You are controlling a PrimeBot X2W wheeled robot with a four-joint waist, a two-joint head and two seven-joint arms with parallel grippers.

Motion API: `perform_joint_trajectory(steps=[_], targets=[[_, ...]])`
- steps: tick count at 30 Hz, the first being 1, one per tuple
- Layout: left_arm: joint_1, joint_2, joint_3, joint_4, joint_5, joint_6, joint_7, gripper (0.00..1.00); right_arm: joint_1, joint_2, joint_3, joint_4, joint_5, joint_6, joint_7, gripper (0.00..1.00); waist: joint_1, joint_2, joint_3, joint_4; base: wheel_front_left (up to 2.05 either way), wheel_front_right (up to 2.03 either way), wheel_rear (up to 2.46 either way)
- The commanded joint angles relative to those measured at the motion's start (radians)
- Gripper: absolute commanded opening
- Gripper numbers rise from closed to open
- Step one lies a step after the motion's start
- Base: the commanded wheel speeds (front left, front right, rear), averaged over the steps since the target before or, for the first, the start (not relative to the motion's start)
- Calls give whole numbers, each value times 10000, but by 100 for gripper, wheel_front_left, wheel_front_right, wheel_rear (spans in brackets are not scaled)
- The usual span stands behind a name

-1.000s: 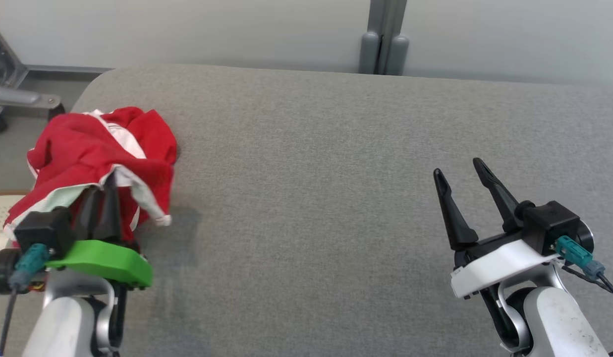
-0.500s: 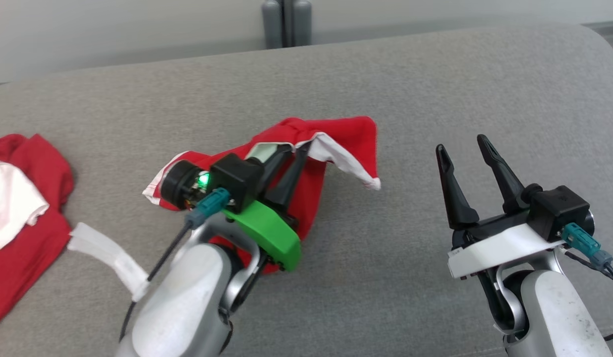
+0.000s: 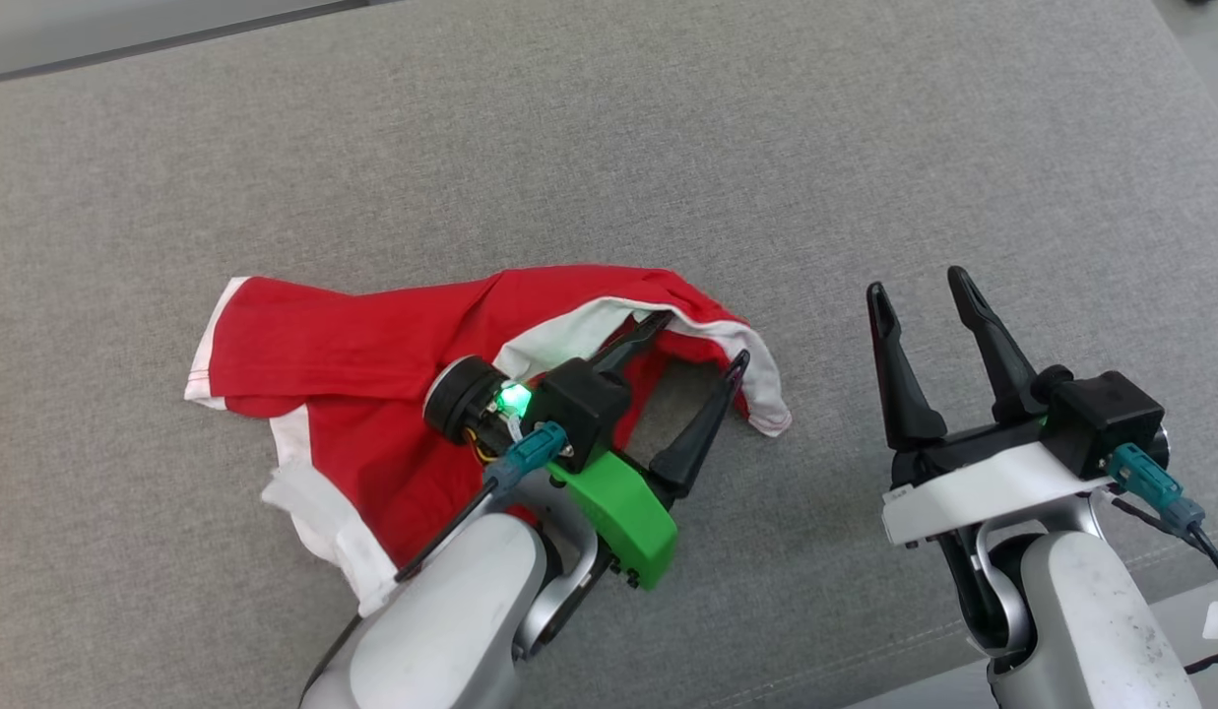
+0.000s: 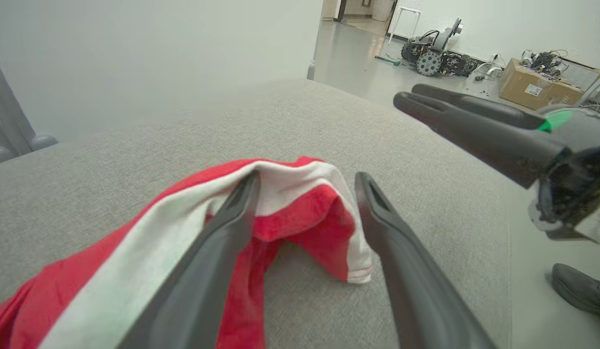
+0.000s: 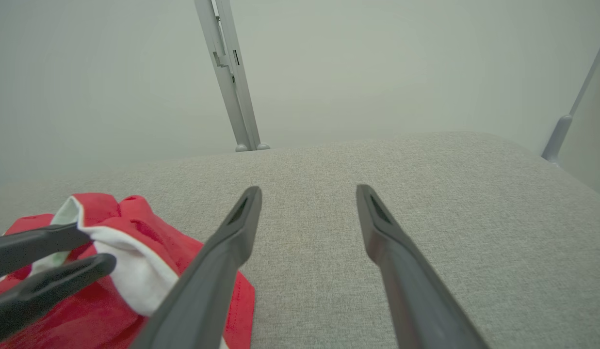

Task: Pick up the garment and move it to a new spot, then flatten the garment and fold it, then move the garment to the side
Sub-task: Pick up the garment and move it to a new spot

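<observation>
Both our left jaws and right jaws stand wide and empty, the left over the crumpled garment (image 3: 352, 335). We judge the placing done; flattening next needs grips on opposite edges.

- My left gripper (image 3: 702, 338), centre frame: dark tapered fingers (image 3: 707, 418), green bracket (image 3: 623, 512), teal plug (image 3: 530, 458), lit green lamp (image 3: 513, 398).
- My right gripper (image 3: 914, 283), lower right: white bracket (image 3: 973, 497), teal connector (image 3: 1145, 487), scuffed grey forearm (image 3: 1091, 611).

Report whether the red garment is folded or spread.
Neither: the red garment lies rumpled, partly spread on the grey cushion, white-trimmed edge humped at the left gripper.
</observation>
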Motion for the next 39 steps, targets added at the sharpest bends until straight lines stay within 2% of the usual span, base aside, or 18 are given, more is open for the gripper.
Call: perform_joint_trajectory(steps=[1, 7, 16, 20, 23, 27, 33, 39], targets=[[-56, 46, 65, -171, 157, 130, -230, 100, -131, -2, -36, 8, -50, 4, -53, 100, -1, -1, -209, 227, 0, 0, 0], [562, 433, 761, -1023, 78, 848, -1036, 100, 19, -108, -172, -76, -134, 4, 119, 100, -1, -1, -812, 917, 0, 0, 0], [1996, 1410, 3184, -1278, -592, 2506, -2026, 100, 505, -173, -349, -322, -170, 4, 434, 100, -1, -1, -1501, 1717, 0, 0, 0], [2566, 1852, 4042, -1239, -850, 2824, -2171, 100, 708, -210, -408, -427, -177, 4, 561, 100, -1, -1, -1727, 2014, 0, 0, 0], [2975, 2076, 4509, -1162, -987, 2873, -2235, 100, 884, -232, -433, -529, -174, 4, 661, 100, -1, -1, -1865, 2197, 0, 0, 0], [3438, 2281, 4797, -1175, -1043, 2719, -2294, 100, 1095, -284, -392, -624, -159, 4, 777, 100, -1, -1, -2106, 2285, 0, 0, 0], [3989, 2444, 4876, -1142, -1191, 2280, -2318, 100, 1490, -292, -318, -687, -70, 4, 908, 100, -1, -1, -2555, 2244, 0, 0, 0], [4353, 2486, 4820, -885, -1222, 2104, -2310, 100, 1919, -316, -242, -859, -32, 4, 1114, 100, -1, -1, -2862, 2157, 0, 0, 0]])
